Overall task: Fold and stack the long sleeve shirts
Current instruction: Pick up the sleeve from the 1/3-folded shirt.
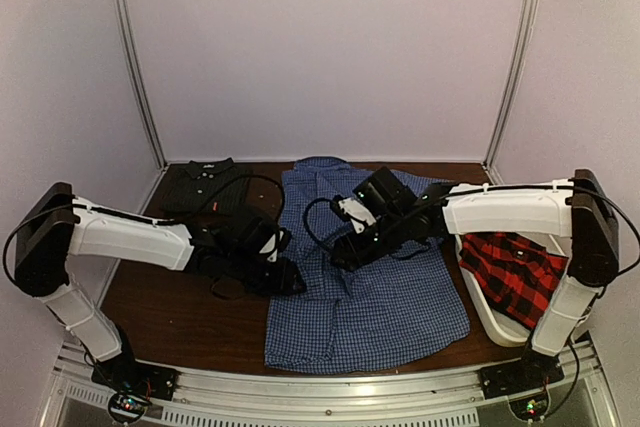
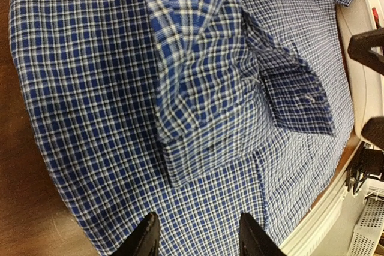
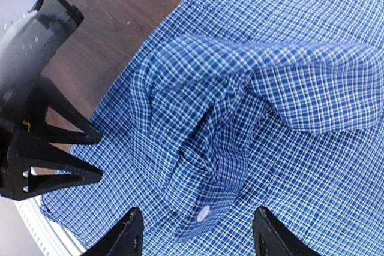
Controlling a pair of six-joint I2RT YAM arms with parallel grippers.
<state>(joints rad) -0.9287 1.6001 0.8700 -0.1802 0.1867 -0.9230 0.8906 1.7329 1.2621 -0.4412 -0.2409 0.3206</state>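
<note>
The blue fine-check gingham cloth shirt (image 1: pixel 370 297) lay spread across the middle of the brown wooden table (image 1: pixel 170 322), one sleeve folded across it. The left gripper (image 2: pixel 198 241) and right gripper (image 3: pixel 198 235) hung over it, fingers apart, holding nothing. Behind the left arm lay the dark charcoal shirt (image 1: pixel 205 187), its collar label too small to read. The red-and-black plaid shirt (image 1: pixel 512 272) sat in the white plastic tub (image 1: pixel 497 327) at right.
</note>
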